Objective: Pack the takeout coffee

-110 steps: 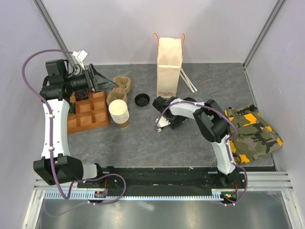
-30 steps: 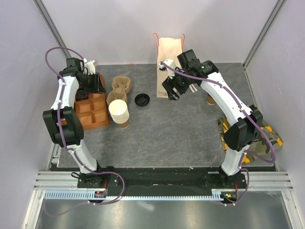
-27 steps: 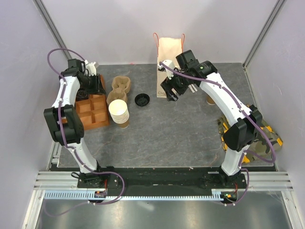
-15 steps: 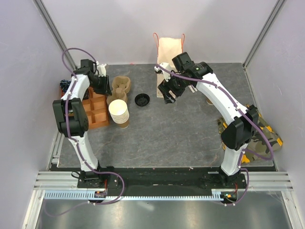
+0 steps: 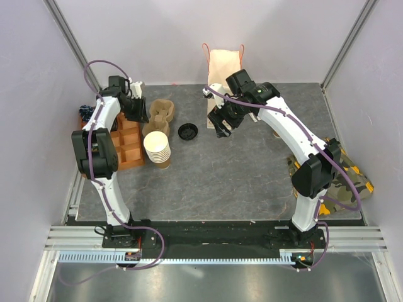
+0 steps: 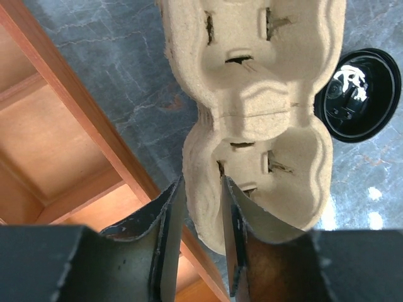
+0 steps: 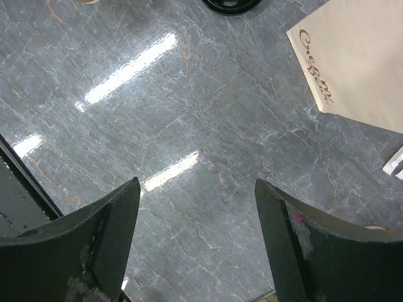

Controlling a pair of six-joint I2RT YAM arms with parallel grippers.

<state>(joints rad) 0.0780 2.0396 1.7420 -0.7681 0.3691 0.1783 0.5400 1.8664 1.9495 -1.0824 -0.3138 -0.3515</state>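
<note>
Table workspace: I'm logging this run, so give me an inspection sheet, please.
Surface: grey marbled table, glare patches.
Job's things: lidded coffee cup not clearly seen.
Clutter: paper bag, cup carrier, cup stack, loose lid, wooden box, camouflage cloth.
Grippers: left gripper nearly closed at carrier's edge, grip unclear; right gripper open over bare table.
Cables: purple cables loop along both arms.
Surroundings: pale walls, metal posts.

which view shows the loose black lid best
Left wrist: the loose black lid is large and nearly whole, white glare visible, beside the pulp carrier. Top external shows the lid whole but tiny. Right wrist catches only its edge at the top.
</note>
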